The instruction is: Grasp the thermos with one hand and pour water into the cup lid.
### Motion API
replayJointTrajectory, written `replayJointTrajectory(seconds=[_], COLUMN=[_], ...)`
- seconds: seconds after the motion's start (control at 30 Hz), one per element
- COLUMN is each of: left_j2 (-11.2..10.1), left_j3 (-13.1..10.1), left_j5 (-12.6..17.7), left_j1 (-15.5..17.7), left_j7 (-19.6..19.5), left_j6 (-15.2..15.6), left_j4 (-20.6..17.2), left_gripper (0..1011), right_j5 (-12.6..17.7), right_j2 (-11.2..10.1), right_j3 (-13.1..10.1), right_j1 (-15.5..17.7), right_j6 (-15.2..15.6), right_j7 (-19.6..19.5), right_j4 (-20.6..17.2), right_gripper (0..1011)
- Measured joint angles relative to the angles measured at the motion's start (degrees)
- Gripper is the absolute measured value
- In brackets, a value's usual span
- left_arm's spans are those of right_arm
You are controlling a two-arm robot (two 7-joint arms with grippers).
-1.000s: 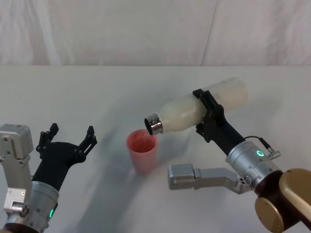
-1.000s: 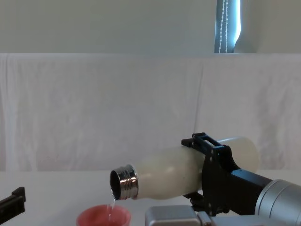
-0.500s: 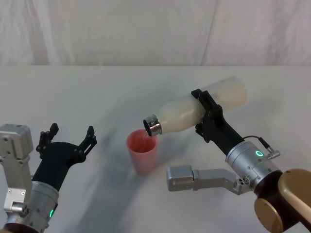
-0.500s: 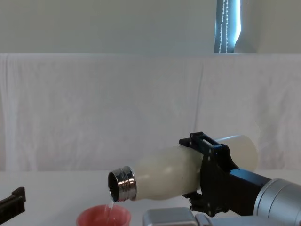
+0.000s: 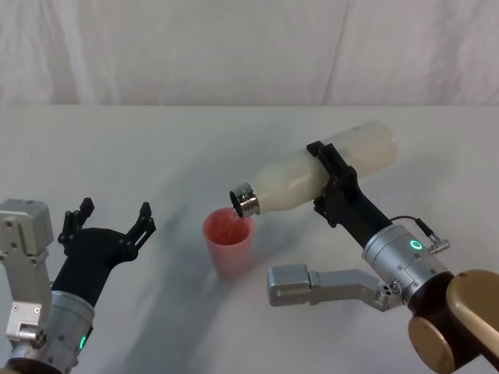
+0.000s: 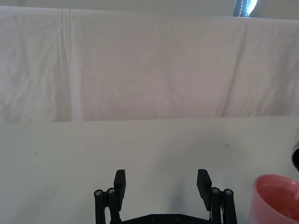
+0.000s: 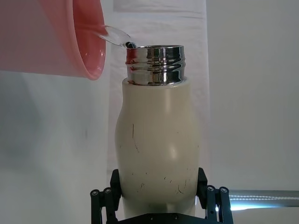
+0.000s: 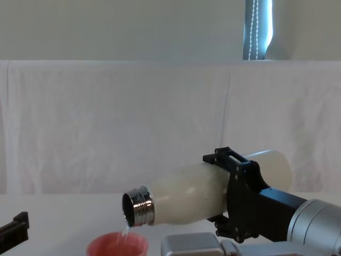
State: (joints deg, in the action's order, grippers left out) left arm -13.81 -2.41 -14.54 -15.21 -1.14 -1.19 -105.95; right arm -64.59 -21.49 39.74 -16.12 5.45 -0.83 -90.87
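My right gripper [image 5: 327, 183] is shut on the cream-white thermos [image 5: 312, 178], which it holds tilted with the steel neck [image 5: 246, 199] pointing down-left over the pink cup lid [image 5: 228, 243]. A thin stream of water runs from the neck into the cup lid [image 8: 118, 246] in the chest view. The right wrist view shows the thermos [image 7: 157, 144] clamped between the fingers, water at its mouth, and the cup lid [image 7: 51, 39] just beside it. My left gripper [image 5: 109, 224] rests open at the near left, apart from the cup lid [image 6: 276, 196].
A white cloth hangs as a backdrop [image 8: 106, 122] behind the table. My right arm's grey wrist camera [image 5: 312, 284] lies low just right of the cup lid. Bare table stretches left and behind.
The thermos has tipped a little further, its base rising slightly while the neck stays over the cup lid. The left gripper has not moved.
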Motion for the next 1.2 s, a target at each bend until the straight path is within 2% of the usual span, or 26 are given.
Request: replayJointTrajectory(seconds=[1.0,1.2], left_j2=[0.0,0.0], left_j3=[0.0,0.0], left_j5=[0.0,0.0], left_j1=[0.0,0.0], left_j7=[0.0,0.0], left_j6=[0.0,0.0], left_j4=[0.0,0.0], left_gripper=[1001,1001], right_j5=[-0.34,1.8], right_j2=[0.6,1.72], right_j3=[-0.14,-1.58], right_j1=[0.18,1.16], right_j6=[1.22,1.36], right_j7=[0.22,-0.5], right_j4=[0.25,0.46], right_gripper=[958,958])
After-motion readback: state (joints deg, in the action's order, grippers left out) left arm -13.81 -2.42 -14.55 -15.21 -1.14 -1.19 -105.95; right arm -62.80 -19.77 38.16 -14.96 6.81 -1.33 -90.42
